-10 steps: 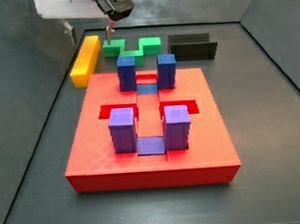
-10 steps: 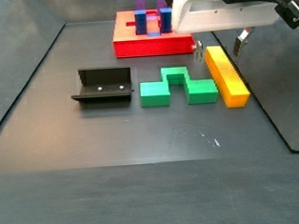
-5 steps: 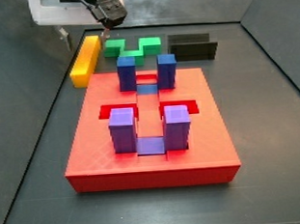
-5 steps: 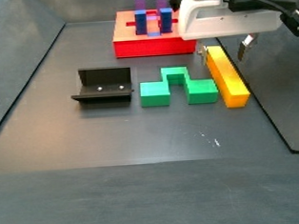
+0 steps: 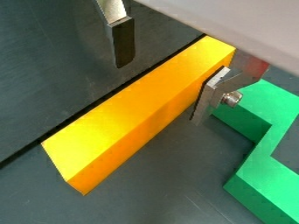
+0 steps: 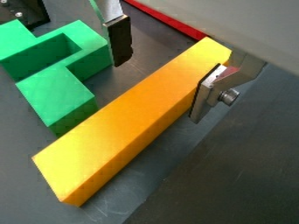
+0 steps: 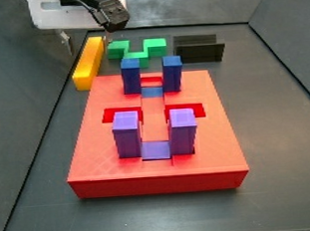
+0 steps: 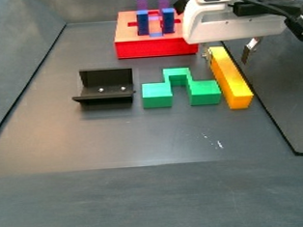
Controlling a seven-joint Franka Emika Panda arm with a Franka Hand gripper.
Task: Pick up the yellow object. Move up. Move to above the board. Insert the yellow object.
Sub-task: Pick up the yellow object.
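A: Wrist views, item by item?

B: The gripper (image 5: 166, 66) is standing wide apart, one silver finger on each long side of the yellow object (image 5: 135, 118), with dark floor showing in the gap on one side and the other finger (image 5: 208, 94) sitting close against the bar's far side. Nothing is being held. The green block (image 5: 268, 140) is lying just beside the bar. In a wrist view the gripper (image 6: 163, 63) is again straddling the yellow object (image 6: 131, 117), the green block (image 6: 47, 68) is sitting apart from it across a strip of floor, and a red edge is showing at the far corner.

A: Side views?

B: In a side view the gripper (image 7: 82, 35) is hanging over the far end of the yellow object (image 7: 86, 62), which is lying flat on the floor beside the wall, just off the board's (image 7: 154, 152) far corner. The green block (image 7: 143, 49) and the fixture (image 7: 200, 48) are sitting behind the board. In a side view the gripper (image 8: 232, 49) is hovering low at the bar's far end; the yellow object (image 8: 229, 77) is running lengthwise between the green block (image 8: 180, 88) and the wall, with open floor in front. The fixture (image 8: 104, 87) is standing beside the green block; the board (image 8: 146, 39) is sitting at the back.

A: The bar's look?

B: Plain yellow-orange, long, square-ended, lying flat.
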